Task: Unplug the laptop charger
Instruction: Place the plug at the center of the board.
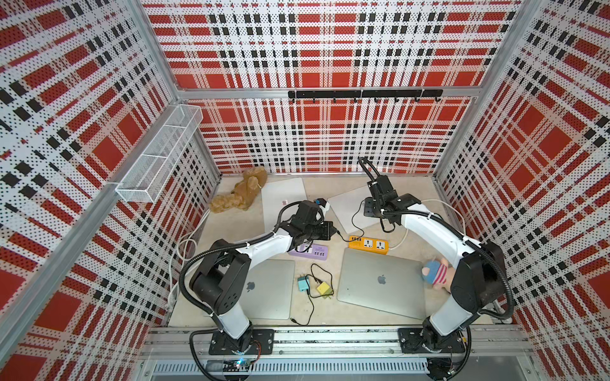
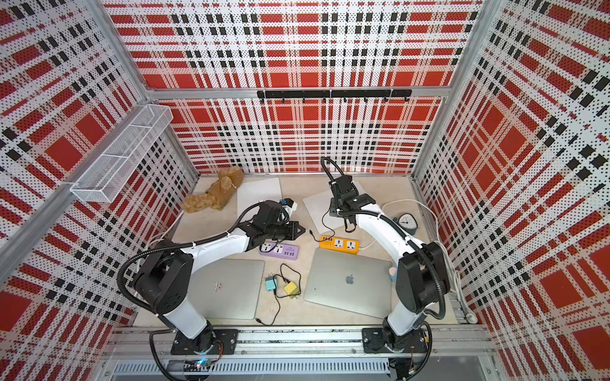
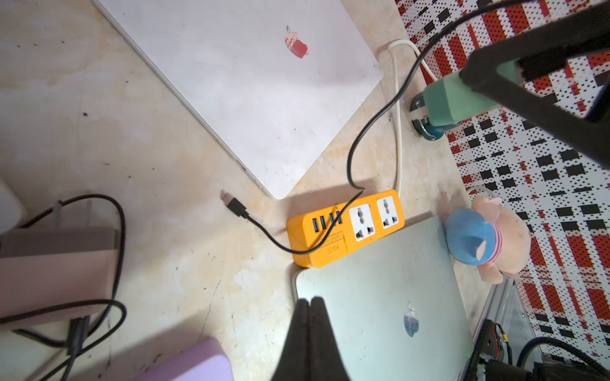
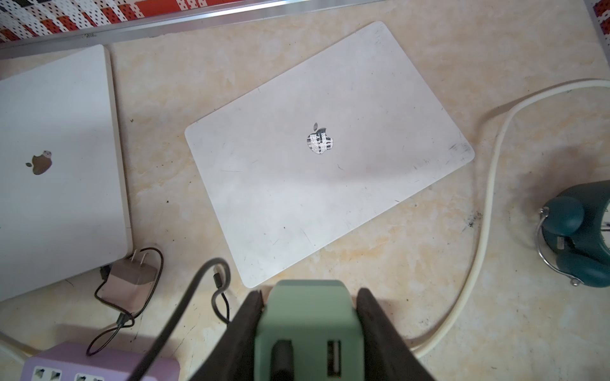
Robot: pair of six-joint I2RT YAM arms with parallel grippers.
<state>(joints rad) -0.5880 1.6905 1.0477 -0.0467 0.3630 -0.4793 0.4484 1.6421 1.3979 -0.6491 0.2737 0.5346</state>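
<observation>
The laptop charger (image 4: 310,316) is a green block, lifted off the table with my right gripper (image 4: 309,293) shut on its sides. In the left wrist view the charger (image 3: 462,99) hangs in the air with its metal prongs bare, above and behind the orange power strip (image 3: 343,227). Its black cable (image 3: 350,158) drops across that strip and ends in a loose plug (image 3: 232,204) on the table beside the white laptop (image 3: 251,82). My left gripper (image 3: 310,300) is shut on nothing, hovering over the corner of a silver laptop (image 3: 379,297).
A purple power strip (image 1: 310,252) lies under the left arm. Teal (image 1: 303,283) and yellow (image 1: 324,288) chargers sit between the two front laptops, a pink one (image 4: 128,283) by the back laptop. A pig plush (image 1: 435,272), brown plush (image 1: 241,193) and teal clock (image 4: 577,237) stand around.
</observation>
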